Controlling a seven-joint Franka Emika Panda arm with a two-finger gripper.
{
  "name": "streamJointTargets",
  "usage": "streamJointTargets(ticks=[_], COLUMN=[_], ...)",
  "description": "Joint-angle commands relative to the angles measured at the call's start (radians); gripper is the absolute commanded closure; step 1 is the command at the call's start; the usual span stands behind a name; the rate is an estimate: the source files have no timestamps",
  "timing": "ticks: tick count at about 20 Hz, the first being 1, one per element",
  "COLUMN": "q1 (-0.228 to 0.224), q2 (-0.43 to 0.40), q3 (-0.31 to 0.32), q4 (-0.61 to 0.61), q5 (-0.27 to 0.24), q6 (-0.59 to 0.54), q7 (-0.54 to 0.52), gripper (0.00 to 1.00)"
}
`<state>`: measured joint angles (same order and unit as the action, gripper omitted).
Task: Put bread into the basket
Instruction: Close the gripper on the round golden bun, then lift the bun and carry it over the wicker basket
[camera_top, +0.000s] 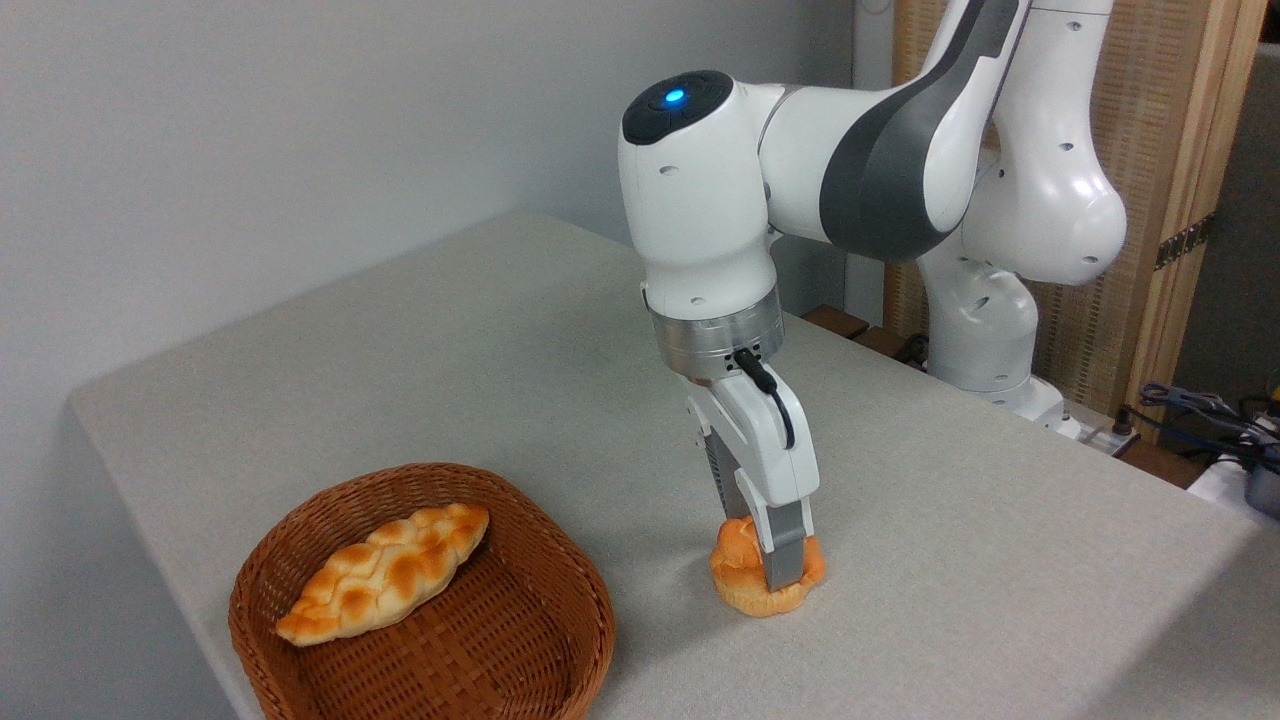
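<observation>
Nearest the camera, the basket (420, 600) sits at the front left corner of the table (1000, 560), and a long braided loaf (385, 583) already lies slantwise across its floor, taking up the back half. Just to the right of the basket, apart from its rim, the bread (765, 575) rests on the table with its paler base down. The tool (768, 560) stands upright over it, the near finger pressed down the front of the bun's swirled top; the far finger is hidden behind, so the tool looks narrowed around the bun, though whether the grip is firm cannot be told. The bun appears soft, and that is the main risk: a squeeze on the rounded top alone could let it slip out or roll as the tool rises. A low carry to the left could catch the basket's raised rim and shove the basket toward the table edge, which is close. A drop onto the loaf might let the bun tumble out. Behind, the white arm (880, 170) reaches in from its base at the far right.
</observation>
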<state>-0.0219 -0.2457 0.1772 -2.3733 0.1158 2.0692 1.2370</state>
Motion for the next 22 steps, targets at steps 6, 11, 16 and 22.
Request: streamJointTargets(ticks=[6, 11, 16, 22], q1=[-0.015, -0.018, -0.016, -0.013], q2=[0.052, 0.181, 0.362, 0.514], q3=[-0.005, -0.011, -0.087, -0.136], q4=[0.193, 0.481, 0.71, 0.813], q5=[-0.013, -0.137, -0.166, -0.16], q6=[-0.196, -0.356, -0.347, -0.244], q7=[0.002, -0.039, -0.25, -0.37], gripper=[0.64, 0.64, 0.63, 0.37])
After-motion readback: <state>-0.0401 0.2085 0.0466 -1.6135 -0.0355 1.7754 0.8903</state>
